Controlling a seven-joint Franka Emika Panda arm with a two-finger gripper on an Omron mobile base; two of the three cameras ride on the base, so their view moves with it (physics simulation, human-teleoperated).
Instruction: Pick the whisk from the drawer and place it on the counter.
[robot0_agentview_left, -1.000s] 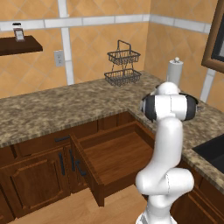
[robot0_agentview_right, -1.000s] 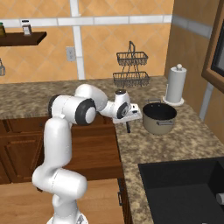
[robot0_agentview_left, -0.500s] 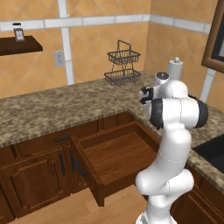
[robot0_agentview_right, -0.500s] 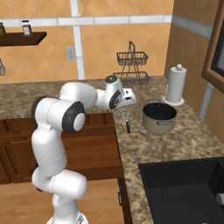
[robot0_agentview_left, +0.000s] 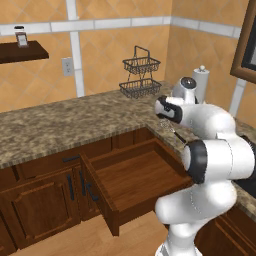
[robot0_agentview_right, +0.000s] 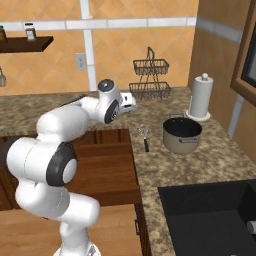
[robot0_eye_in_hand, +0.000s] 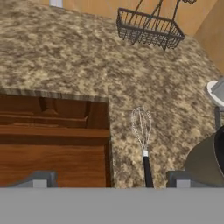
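— Two fingertips (robot0_eye_in_hand: 40, 178) stand far apart at the bottom of the hand view, so the gripper (robot0_eye_in_hand: 109, 179) is spread wide. Anything between them?

— Nothing gripped. The whisk (robot0_eye_in_hand: 142, 136) lies flat on the counter (robot0_eye_in_hand: 65, 57) below the gripper, apart from both tips, wire head pointing away from the hand and black handle running back between the fingers, nearer the right one.

— And the drawer (robot0_eye_in_hand: 52, 144)?

— Pulled out, under the left fingertip, its flat wood bottom bare. The whisk rests just past the drawer's side wall, on the granite.

— What else sits near the tool?

— A dark pot (robot0_agentview_right: 182, 135) just beyond the right fingertip, close to the whisk's handle. Ahead of the gripper, further along the counter, a wire basket (robot0_eye_in_hand: 151, 27). From the right base view, the hand (robot0_agentview_right: 125, 102) hovers above the counter, the whisk (robot0_agentview_right: 145, 136) lower and toward the pot. A paper towel roll (robot0_agentview_right: 201, 96) stands behind the pot.
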